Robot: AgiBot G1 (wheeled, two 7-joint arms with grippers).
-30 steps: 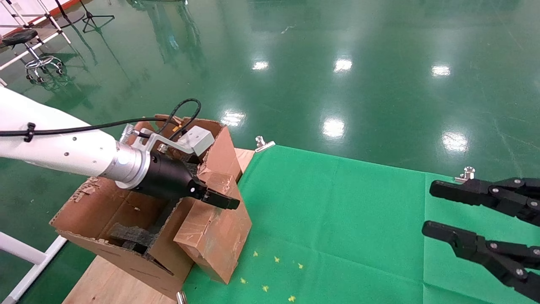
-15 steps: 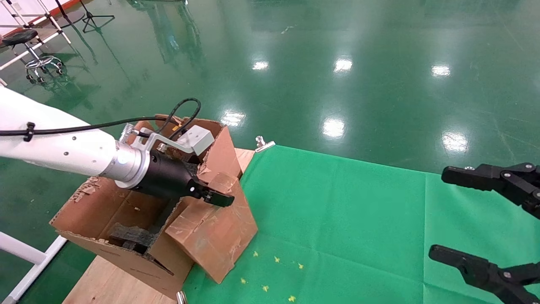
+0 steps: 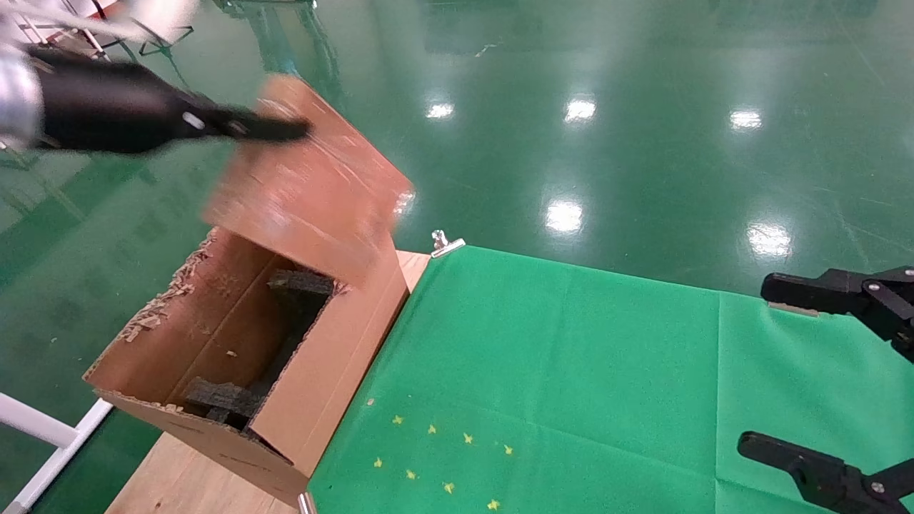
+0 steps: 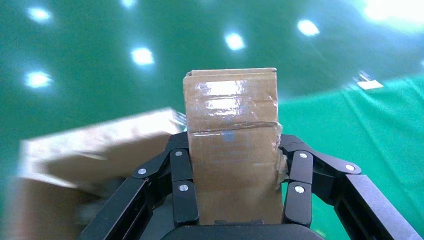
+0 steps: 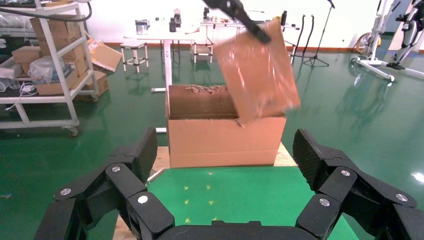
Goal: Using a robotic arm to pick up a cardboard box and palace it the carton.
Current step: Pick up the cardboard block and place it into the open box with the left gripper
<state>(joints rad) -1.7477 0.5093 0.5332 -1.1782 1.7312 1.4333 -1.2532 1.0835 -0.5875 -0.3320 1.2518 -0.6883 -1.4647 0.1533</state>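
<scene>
Nearest, at the right edge of the scene, the right gripper (image 3: 821,371) is parked over the green cloth (image 3: 571,357) with its jaws spread wide and nothing between them. It is well apart from the work and does not obstruct it.

Further left, the carton (image 3: 321,385) stands on the wooden board (image 3: 193,478) at the cloth's left border, mouth upward. Its rim is ragged and torn, most of all on the left wall. Black foam blocks (image 3: 221,396) occupy part of the interior, one near and one far, with a bare channel between them.

Above the carton's far right corner, the left gripper (image 4: 235,187) of the robotic arm (image 3: 93,107) is clamped on the cardboard box (image 3: 307,185), fingers (image 4: 182,190) pressed to both narrow sides. The box hangs tilted in the air, apparently clear of the rim, its low edge close above the right wall.

Hazards, as judged:
- The low edge may catch the right wall or torn rim on descent, tipping the carton or levering the box in the grip.
- The box surface is glossy tape; a tilted hold on a wide panel may slip.
- The box may lodge on the foam blocks and not seat.

Open room lies above the carton and over the floor to the left and far side; lateral clearance inside the mouth appears limited.
</scene>
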